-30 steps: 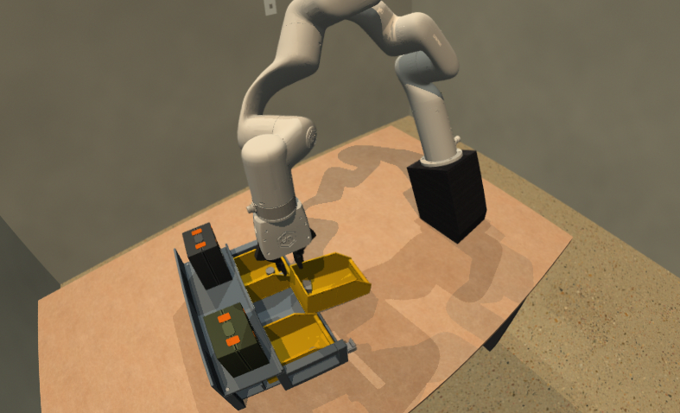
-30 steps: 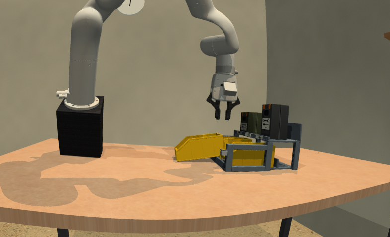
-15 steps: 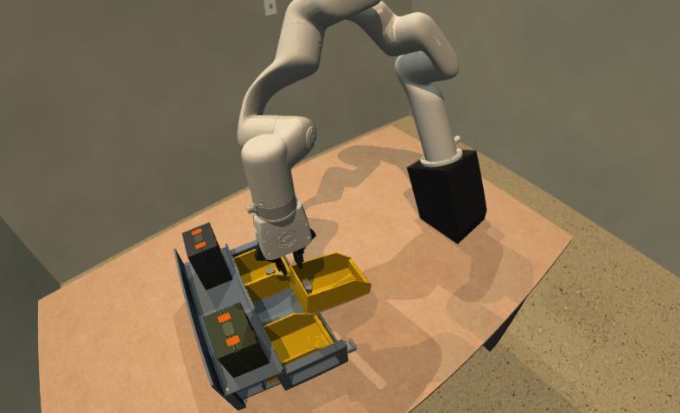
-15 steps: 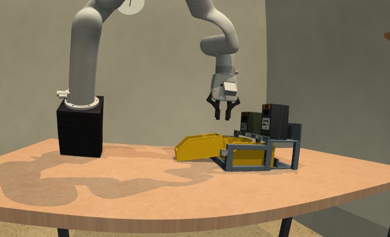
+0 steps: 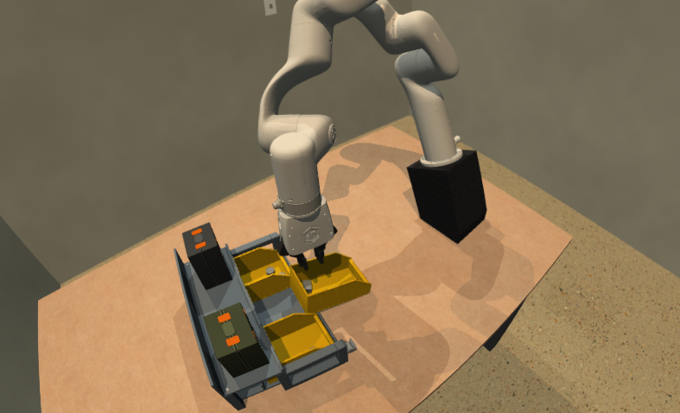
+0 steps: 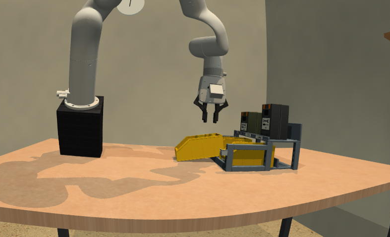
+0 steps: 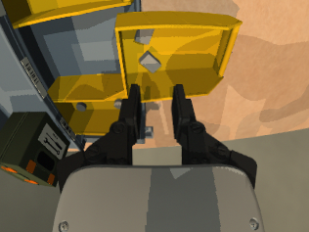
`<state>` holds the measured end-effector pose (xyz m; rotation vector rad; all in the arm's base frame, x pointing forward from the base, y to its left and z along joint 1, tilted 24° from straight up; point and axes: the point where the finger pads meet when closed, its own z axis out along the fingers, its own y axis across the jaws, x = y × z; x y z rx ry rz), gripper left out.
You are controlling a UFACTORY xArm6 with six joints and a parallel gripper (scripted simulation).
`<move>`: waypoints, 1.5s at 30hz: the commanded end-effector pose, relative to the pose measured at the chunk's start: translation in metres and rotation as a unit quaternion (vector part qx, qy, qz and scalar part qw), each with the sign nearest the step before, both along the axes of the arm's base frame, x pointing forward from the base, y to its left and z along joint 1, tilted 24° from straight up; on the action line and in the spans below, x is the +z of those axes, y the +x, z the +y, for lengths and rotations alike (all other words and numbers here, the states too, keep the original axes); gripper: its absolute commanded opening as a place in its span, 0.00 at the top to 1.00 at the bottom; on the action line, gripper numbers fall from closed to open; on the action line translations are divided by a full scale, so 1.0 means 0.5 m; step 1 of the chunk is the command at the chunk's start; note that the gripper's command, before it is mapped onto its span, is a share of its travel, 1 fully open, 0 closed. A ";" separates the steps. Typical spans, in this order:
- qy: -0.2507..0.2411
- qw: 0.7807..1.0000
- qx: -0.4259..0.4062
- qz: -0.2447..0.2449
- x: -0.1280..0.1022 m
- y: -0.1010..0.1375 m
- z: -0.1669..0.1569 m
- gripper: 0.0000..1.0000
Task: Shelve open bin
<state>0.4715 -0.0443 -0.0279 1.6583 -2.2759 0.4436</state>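
the tool (image 5: 313, 264) (image 6: 209, 121) (image 7: 156, 96) hangs above the tilted bin (image 5: 340, 295) (image 6: 200, 147) (image 7: 178, 21), part-open and holding nothing. the bin's rear is raised at the front of the shelf (image 5: 311, 366) (image 6: 247, 168), outside the free place; its low front is on the counter (image 5: 491, 287) (image 6: 126, 200) (image 7: 274, 97). black (image 5: 209, 256) (image 6: 274, 120) and green cases (image 5: 234, 333) (image 6: 249, 120) (image 7: 29, 146) stand atop the shelf.

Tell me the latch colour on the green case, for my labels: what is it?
Orange; top view.

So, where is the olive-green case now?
In the top view, the olive-green case stands on the rack's upper board, nearest the picture's bottom.
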 end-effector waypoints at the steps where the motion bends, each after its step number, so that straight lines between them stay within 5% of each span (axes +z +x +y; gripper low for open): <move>1: 0.000 1.000 0.001 -0.004 0.003 0.002 0.001 0.67; 4: 0.000 1.000 0.001 -0.004 0.003 0.002 0.001 0.67; 9: 0.000 1.000 0.001 -0.004 -0.028 -0.090 0.018 0.67; 21: 0.000 1.000 0.001 -0.004 -0.028 -0.090 0.018 0.67; 26: 0.000 1.000 0.001 -0.003 -0.063 -0.191 0.036 0.67; 38: 0.000 1.000 0.001 -0.003 -0.063 -0.191 0.036 0.67; 45: 0.000 1.000 0.001 -0.003 -0.086 -0.259 0.048 0.67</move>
